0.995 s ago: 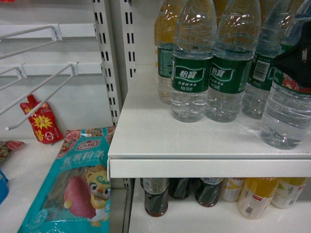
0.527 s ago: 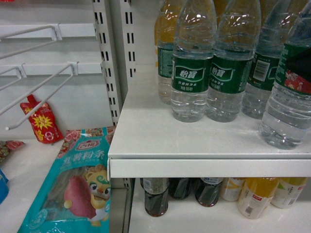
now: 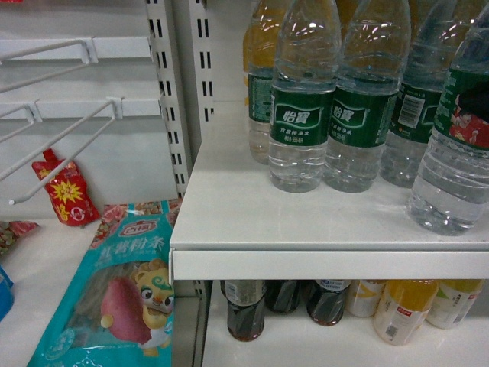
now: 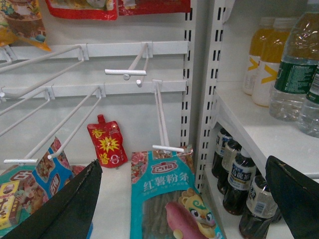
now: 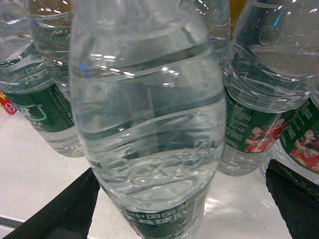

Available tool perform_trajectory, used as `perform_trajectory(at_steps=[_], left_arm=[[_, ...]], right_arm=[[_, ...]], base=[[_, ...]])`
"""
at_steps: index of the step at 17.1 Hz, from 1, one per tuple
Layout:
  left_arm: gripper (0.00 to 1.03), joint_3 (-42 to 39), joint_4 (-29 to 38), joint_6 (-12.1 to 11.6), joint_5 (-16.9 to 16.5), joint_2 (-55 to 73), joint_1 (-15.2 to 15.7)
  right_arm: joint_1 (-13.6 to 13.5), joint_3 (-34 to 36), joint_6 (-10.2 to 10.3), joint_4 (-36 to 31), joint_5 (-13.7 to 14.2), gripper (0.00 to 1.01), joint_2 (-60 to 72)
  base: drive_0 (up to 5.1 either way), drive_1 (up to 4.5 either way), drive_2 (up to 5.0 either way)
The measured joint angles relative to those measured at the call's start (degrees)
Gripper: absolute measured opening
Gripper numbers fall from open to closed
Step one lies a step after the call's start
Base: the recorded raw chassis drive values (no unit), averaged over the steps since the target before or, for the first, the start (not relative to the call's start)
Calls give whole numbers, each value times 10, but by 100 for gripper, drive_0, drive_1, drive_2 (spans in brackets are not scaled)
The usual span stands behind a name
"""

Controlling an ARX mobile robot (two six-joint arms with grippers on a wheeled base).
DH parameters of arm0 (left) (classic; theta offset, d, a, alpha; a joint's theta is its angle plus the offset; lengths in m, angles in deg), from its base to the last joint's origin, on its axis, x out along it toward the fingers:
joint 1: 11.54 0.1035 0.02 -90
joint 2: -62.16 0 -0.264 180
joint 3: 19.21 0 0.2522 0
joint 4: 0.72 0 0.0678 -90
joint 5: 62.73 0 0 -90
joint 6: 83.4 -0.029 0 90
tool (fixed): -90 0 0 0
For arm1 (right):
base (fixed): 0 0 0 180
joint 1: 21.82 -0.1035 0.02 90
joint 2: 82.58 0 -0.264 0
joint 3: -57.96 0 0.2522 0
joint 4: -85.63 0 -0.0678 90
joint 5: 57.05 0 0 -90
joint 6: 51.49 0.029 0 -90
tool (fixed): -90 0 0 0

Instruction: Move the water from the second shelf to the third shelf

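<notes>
- Water, a clear ribbed plastic bottle (image 5: 149,129) with dark green label, stands on the white shelf (image 3: 306,222), between our right end effector (image 5: 182,199)'s spread-apart black fingers (image 5: 60,209).
- We judge it heavy and slippery (thin walls dent); grip the ribbed waist.
- Left end effector (image 4: 182,199): released, holding nothing.

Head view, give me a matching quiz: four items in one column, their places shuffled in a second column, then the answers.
Items:
1. water bottles
2. cola bottles
3. red pouch
4. teal snack bag

Places:
A. lower left, front
B. white shelf top, right
C. under the wire hooks, left
D. beneath the white shelf

Pairs: 1-B, 2-D, 3-C, 4-A
</notes>
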Motion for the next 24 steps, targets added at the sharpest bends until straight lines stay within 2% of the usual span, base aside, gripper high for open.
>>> perform_trajectory(at_steps=[5,7,8,9,10,11,12,13,15,20,24], left_arm=[[98,0,0,0,0,0,0],[98,0,0,0,0,0,0],[98,0,0,0,0,0,0],[98,0,0,0,0,0,0],[98,0,0,0,0,0,0],[98,0,0,0,0,0,0],[98,0,0,0,0,0,0],[98,0,0,0,0,0,0],[98,0,0,0,0,0,0],[98,0,0,0,0,0,0],[98,0,0,0,0,0,0]], right_arm=[[2,9,0,7,-14,98,-20],[7,37,0,37,-30,98,-83],[16,61,5,58,-31,98,-134],[48,96,22,77,-42,98,-204],[75,127,31,115,-55,98,-291],[46,216,10,-8,72,71,-415],[48,233,9,11,84,61,-447],[48,256,6,33,87,47,-493],[48,286,5,27,87,19,-533],[48,306,4,28,87,2,-548],[48,321,2,31,87,2,-563]], base=[[0,0,0],[0,0,0],[0,0,0],[0,0,0],[0,0,0],[0,0,0],[0,0,0],[0,0,0],[0,0,0],[0,0,0],[0,0,0]])
